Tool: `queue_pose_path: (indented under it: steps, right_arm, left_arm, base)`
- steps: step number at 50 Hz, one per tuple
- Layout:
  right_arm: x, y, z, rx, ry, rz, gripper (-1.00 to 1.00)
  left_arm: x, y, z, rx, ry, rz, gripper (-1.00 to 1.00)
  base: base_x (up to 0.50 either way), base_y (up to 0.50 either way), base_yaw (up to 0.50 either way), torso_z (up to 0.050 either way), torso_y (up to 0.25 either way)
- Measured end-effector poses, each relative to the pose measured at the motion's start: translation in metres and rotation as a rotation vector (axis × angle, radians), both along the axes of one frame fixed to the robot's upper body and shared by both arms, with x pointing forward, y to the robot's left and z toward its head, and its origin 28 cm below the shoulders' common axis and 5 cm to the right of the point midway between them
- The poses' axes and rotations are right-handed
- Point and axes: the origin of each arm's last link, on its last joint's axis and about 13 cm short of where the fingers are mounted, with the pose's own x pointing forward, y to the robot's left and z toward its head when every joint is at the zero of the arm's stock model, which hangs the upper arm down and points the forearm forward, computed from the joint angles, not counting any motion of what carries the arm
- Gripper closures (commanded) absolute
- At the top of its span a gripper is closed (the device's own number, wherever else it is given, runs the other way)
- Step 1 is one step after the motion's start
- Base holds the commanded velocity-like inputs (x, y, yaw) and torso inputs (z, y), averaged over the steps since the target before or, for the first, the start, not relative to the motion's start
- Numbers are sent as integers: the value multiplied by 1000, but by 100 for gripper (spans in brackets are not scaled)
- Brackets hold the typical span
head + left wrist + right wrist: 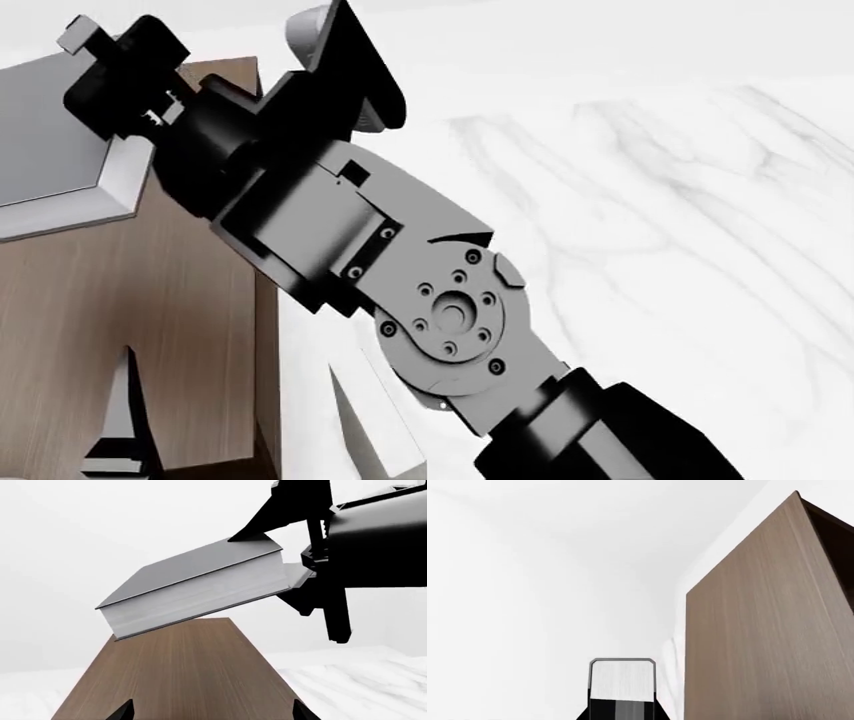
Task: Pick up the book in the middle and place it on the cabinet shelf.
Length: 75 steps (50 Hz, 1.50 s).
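In the left wrist view, my right gripper is closed on one end of the book: grey cover, white page edges, tilted in the air above the brown top of the cabinet shelf. In the head view, the book is held at the upper left over the cabinet shelf. In the right wrist view, the cabinet shelf and my right gripper's fingers show. My left gripper is open and empty.
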Motion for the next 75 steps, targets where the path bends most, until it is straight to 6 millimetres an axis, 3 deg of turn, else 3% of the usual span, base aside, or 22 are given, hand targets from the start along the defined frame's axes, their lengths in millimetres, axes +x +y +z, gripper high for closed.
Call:
queue_pose_path:
  steps: [51, 74, 75]
  right_arm:
    - [8, 16, -40, -112, 71, -2, 100]
    - [10, 15, -46, -90, 68, -4, 100]
    - [10, 15, -46, -89, 68, -5, -100]
  left_arm:
    - [0, 3, 0, -7, -7, 9, -100]
    - [1, 3, 0, -6, -6, 9, -100]
    - [1, 3, 0, -6, -6, 9, -100]
  base:
    - [0, 0, 0, 0, 1]
    - [0, 0, 0, 0, 0]
    - [0, 0, 0, 0, 0]
